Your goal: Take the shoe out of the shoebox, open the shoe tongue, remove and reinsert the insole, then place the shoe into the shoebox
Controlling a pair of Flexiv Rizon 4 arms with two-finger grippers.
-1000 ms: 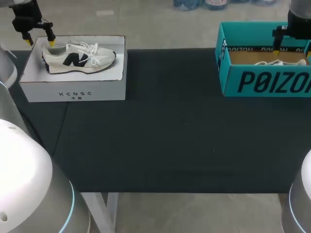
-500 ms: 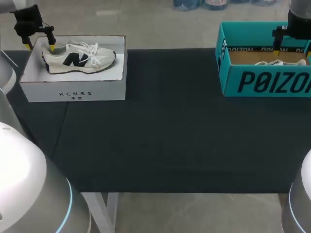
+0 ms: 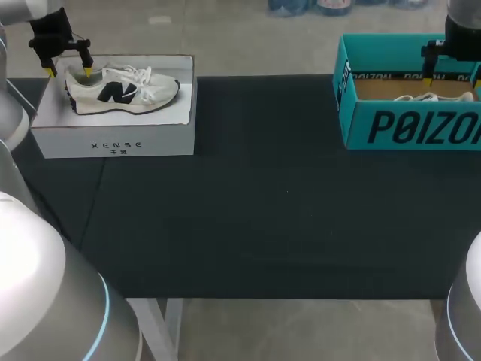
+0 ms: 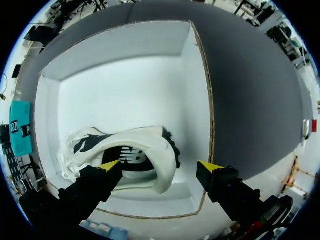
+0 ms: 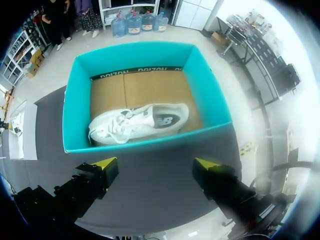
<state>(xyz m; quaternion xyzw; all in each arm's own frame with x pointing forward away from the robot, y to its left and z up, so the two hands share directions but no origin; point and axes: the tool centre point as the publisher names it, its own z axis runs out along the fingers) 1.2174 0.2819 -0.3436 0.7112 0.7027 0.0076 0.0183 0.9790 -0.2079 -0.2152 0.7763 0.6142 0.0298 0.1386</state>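
A white sneaker point(image 3: 124, 89) with a dark logo stands on its sole in the white shoebox point(image 3: 113, 139) at the table's far left. My left gripper point(image 3: 69, 72) hangs open over the sneaker's heel. In the left wrist view the heel of the sneaker point(image 4: 132, 150) lies under and between the spread fingers of the left gripper point(image 4: 160, 166), and neither tip touches it. A second white sneaker point(image 5: 140, 120) lies in the teal box point(image 3: 409, 124) at the far right. My right gripper point(image 5: 156, 163) stands open above that teal box's point(image 5: 145, 52) near wall, holding nothing.
A dark mat point(image 3: 263, 203) covers the table between the two boxes. The white shoebox's walls point(image 4: 125, 55) rise around the sneaker, with bare white floor ahead of the left gripper. The teal box has a brown cardboard floor point(image 5: 150, 90).
My left gripper has shifted a little right and down, closer over the sneaker's heel. The right arm and both sneakers have stayed still.
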